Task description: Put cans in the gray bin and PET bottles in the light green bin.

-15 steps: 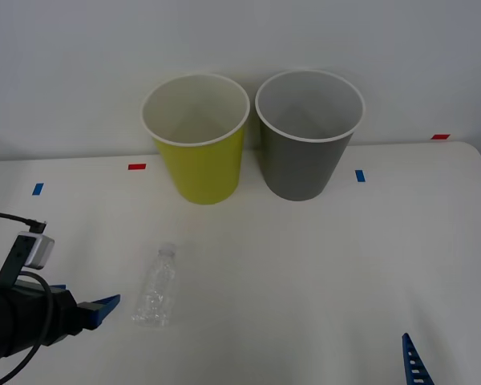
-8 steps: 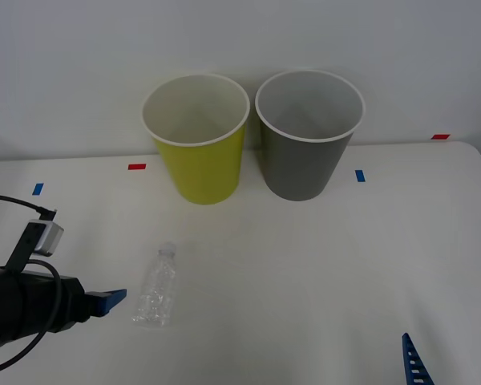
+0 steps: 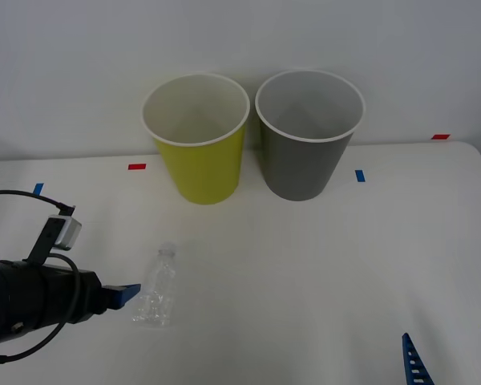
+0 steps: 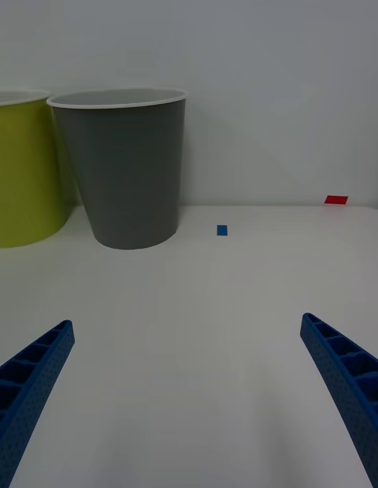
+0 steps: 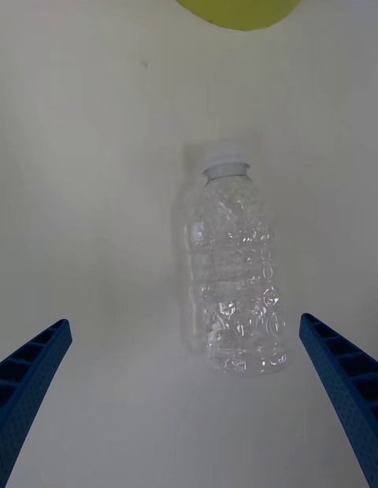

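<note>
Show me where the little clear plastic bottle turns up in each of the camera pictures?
Front view: the PET bottle lies on the white table, nearer the robot than the light green bin, just beside the left gripper.
Left wrist view: it lies between the open blue fingers.
Right wrist view: not in it.
Shared landmark: the light green bin.

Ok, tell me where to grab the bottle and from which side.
Grip the bottle across its ribbed middle, coming down from above. It lies flat on the table, cap toward the green bin, and the open left claw already straddles its width, so closing on the sides seems best.
</note>
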Controlling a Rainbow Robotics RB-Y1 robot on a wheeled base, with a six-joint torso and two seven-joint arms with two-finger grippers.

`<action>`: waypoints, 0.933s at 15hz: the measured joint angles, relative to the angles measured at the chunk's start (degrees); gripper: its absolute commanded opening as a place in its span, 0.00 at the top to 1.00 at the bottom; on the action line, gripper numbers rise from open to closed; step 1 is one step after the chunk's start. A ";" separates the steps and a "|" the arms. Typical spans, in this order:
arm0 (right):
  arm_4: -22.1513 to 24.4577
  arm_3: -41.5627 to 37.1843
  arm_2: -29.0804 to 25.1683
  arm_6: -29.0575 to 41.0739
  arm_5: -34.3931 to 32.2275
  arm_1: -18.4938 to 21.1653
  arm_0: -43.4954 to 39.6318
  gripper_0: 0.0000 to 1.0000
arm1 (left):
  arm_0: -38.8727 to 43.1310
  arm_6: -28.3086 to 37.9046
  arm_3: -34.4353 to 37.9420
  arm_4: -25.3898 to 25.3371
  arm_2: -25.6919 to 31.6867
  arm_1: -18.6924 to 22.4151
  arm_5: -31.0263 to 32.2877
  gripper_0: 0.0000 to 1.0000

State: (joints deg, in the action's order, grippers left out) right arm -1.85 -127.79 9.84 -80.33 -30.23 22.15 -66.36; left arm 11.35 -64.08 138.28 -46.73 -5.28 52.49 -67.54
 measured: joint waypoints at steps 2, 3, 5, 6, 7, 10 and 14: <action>0.00 0.00 0.00 0.00 0.00 0.00 0.00 0.00 | -2.78 0.82 -0.83 1.87 -3.04 0.05 -1.20 0.00; 0.00 0.00 0.00 0.00 0.00 0.00 0.00 0.00 | -3.75 1.20 -1.27 2.41 -3.77 0.06 -1.50 0.00; 0.00 0.00 0.00 0.00 0.00 0.00 0.00 0.00 | -5.76 2.11 -1.92 2.99 -5.48 0.06 -2.46 0.00; 0.00 0.00 0.00 0.00 0.00 0.00 0.00 0.00 | -7.25 2.68 -2.01 3.75 -6.79 0.09 -4.05 0.00; 0.00 0.00 0.00 0.00 0.00 0.00 0.00 0.00 | -8.64 3.73 -2.06 4.99 -8.20 0.11 -5.28 0.00; 0.00 0.00 0.00 0.00 0.00 0.00 0.00 0.00 | -12.85 10.70 -2.08 6.32 -11.73 -0.04 -7.48 0.00; 0.00 0.00 0.00 0.00 0.00 0.00 0.00 0.00 | -16.72 15.37 -2.07 7.81 -14.92 -2.13 -11.06 0.00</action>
State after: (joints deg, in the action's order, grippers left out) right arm -1.85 -127.79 9.84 -80.33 -30.23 22.15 -66.36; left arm -5.38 -48.71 136.22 -38.92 -20.21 50.36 -78.60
